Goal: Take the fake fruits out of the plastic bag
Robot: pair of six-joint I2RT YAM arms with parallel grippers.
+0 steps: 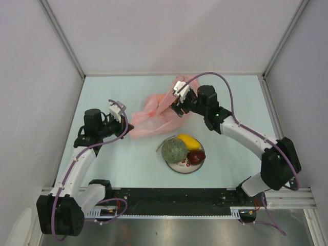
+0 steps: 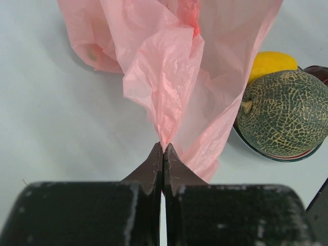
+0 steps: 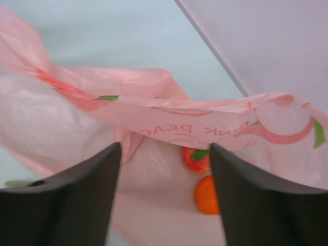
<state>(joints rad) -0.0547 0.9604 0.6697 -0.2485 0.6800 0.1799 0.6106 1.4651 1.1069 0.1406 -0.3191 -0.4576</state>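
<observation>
Left tool [image 2: 163,148] pinches pink bag [image 2: 169,66]; right tool [image 3: 164,149] gapes.

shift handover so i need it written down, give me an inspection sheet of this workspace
surface: pale blue table, flat
job's things: pink plastic bag pinched at one end; melon, yellow fruit and dark red fruit on the plate; orange ball and red piece inside the bag
clutter: thin grey stick beside the plate
grippers: left claw shut on the bag; right claw open at the bag's mouth
cables: purple cable along each arm
surroundings: pale walls on three sides
</observation>
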